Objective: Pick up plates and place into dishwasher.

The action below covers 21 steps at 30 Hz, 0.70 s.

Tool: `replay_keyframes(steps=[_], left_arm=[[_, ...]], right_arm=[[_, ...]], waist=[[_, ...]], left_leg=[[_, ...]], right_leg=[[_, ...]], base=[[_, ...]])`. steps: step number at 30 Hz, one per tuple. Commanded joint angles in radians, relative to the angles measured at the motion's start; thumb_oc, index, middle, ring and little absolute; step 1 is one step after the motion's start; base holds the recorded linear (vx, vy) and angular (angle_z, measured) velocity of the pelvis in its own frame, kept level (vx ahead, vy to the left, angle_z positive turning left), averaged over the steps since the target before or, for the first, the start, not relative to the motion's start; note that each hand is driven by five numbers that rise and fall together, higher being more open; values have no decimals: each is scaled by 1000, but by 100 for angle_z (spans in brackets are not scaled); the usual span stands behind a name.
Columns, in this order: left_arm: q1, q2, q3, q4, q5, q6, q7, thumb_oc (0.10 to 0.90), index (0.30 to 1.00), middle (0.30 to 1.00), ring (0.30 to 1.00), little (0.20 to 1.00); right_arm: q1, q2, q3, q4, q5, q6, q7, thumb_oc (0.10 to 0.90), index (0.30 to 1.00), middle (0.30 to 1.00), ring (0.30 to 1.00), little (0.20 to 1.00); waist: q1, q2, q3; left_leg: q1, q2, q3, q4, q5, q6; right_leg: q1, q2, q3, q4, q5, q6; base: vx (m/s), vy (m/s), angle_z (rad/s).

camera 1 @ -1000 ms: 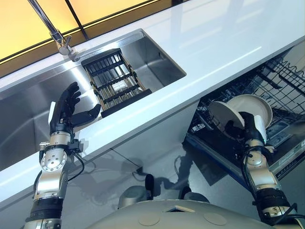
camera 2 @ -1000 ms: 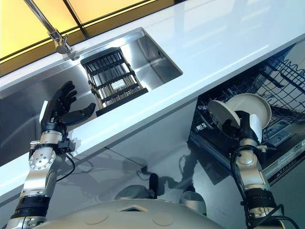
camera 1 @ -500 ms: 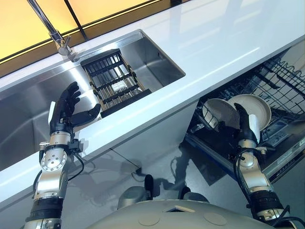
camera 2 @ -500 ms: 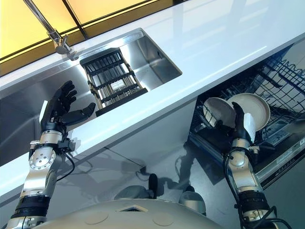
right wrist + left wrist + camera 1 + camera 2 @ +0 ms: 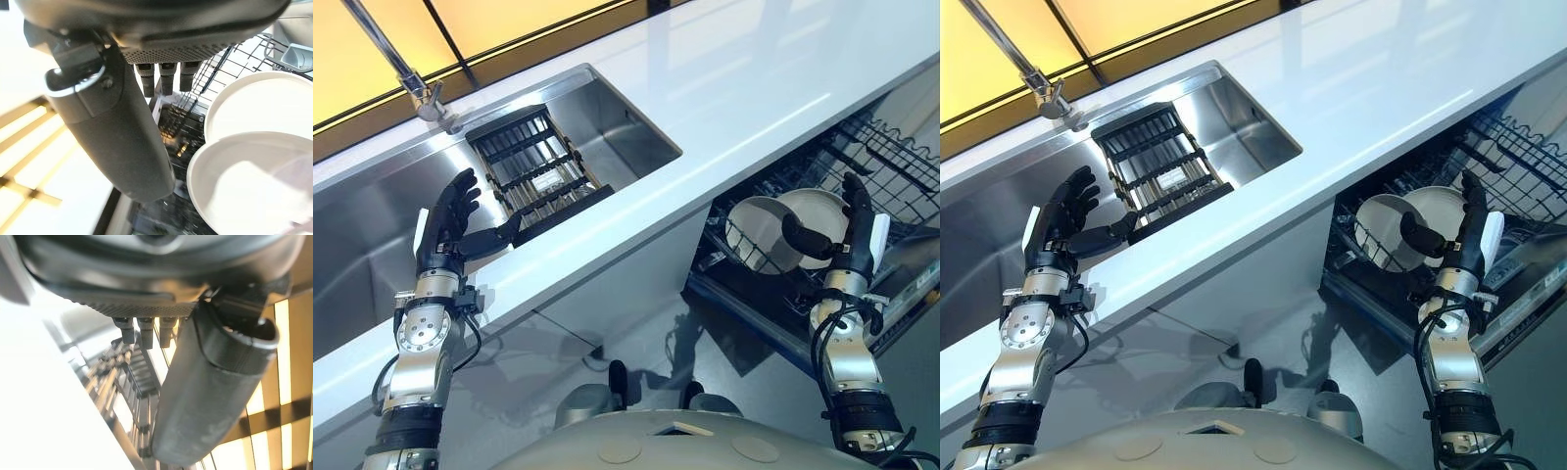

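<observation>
right hand [image 5: 847,230] let go of the plate [image 5: 756,233] a sec ago and now sits spread open beside it, so plate's racked w/ another in the dishwasher [image 5: 891,157] at mid right, left hand [image 5: 450,220] open, idle by the sink [image 5: 617,127].

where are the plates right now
Two white plates stand on edge side by side in the dishwasher's lower rack, to the robot's right below the white counter. The open right hand is just beside them, not gripping.
</observation>
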Motion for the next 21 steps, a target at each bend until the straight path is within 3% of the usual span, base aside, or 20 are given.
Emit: replay_keyframes(steps=[1, 5, 11, 13, 21], left_arm=[[-85, 60, 88, 10, -21, -102, 5, 800, 900, 900, 900, 900], [-88, 63, 85, 14, -23, -108, 2, 800, 900, 900, 900, 900], [-92, 63, 82, 30, -27, -121, 5, 800, 900, 900, 900, 900], [-87, 63, 86, 33, -29, -125, 5, 800, 900, 900, 900, 900], [-80, 62, 94, 37, -27, -129, 11, 800, 900, 900, 900, 900]], right_arm=[[-55, 2, -60, -140, 64, -168, 23, 800, 900, 900, 900, 900], [-37, 27, -82, -163, 117, -236, 28, 800, 900, 900, 900, 900], [-22, 64, -109, -167, 123, -322, -72, 800, 900, 900, 900, 900], [-9, 79, -113, -150, 138, -315, -73, 800, 900, 900, 900, 900], [43, 104, -79, 28, 166, -177, 20, 800, 900, 900, 900, 900]], waist=[[-19, -28, -66], [-38, -30, -66], [-56, -27, -68], [-61, -27, -68], [-68, -28, -60]], left_leg=[[58, -25, 50, 17, -145, 3], [65, -30, 72, 18, -154, 10], [70, -37, 97, 16, -164, 16], [71, -38, 103, 14, -166, 17], [69, -41, 110, 12, -168, 20]], right_leg=[[-61, 35, 8, 115, -93, 15], [-62, 36, 25, 105, -85, 21], [-66, 37, 43, 87, -70, 29], [-69, 38, 48, 83, -67, 32], [-76, 36, 53, 84, -66, 31]], base=[[-46, 5, -15], [-34, 13, -18], [-19, 18, -17], [-16, 22, -6], [-6, 6, -5]])
